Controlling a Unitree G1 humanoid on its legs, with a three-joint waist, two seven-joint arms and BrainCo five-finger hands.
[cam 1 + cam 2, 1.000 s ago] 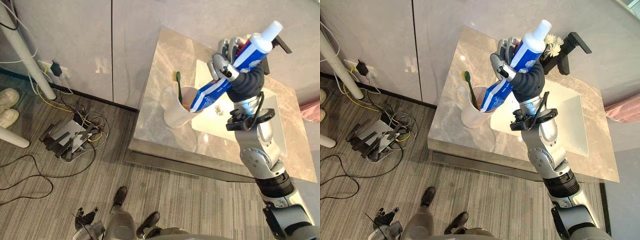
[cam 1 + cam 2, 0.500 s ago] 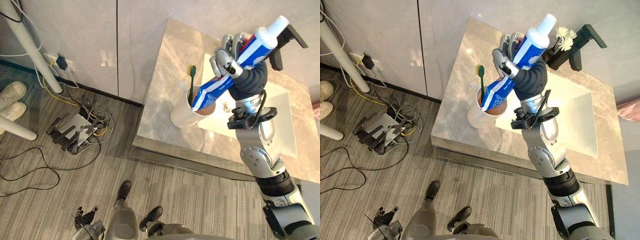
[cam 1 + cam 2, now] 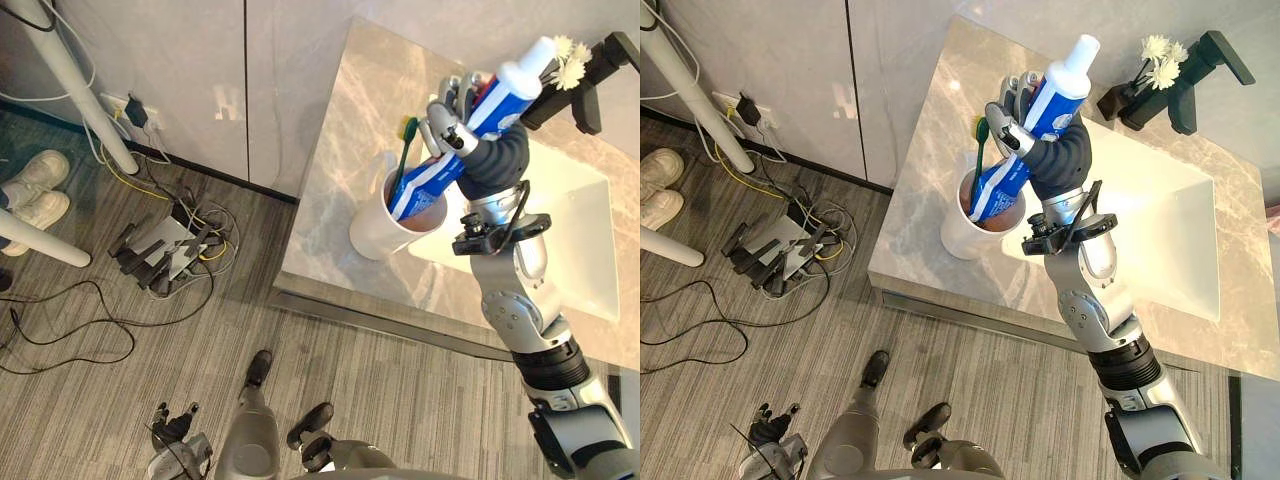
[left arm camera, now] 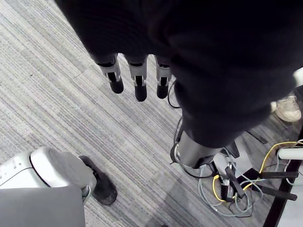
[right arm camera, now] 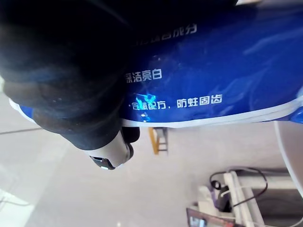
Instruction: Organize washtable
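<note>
Left eye view: the right hand (image 3: 447, 125) is raised over the washtable (image 3: 330, 200), its fingers curled round the middle of a blue and white toothpaste tube (image 3: 500, 95). The tube's long axis runs on a slant. Its white cap points up and away past the fingertips, toward the black faucet (image 3: 600, 70) beyond the hand. Its flat crimped end points down, just inside the mouth of a white cup (image 3: 375, 230) that stands below the hand. A green toothbrush (image 3: 402, 165) leans in the same cup, just beside the tube's lower end.

Right eye view: the cup sits below the hand, with the white basin (image 3: 1160, 220) on the wrist side. White flowers (image 3: 1160, 45) show beside the faucet, past the tube's cap.

Left wrist view: the left hand (image 4: 137, 78) hangs over the grey striped floor (image 4: 57, 109), fingers straight and loose, holding nothing.

Right wrist view: the tube's blue body lies across the right hand's palm, pressed against the dark cover, with one silver digit (image 5: 111, 153) wrapped under it.
</note>
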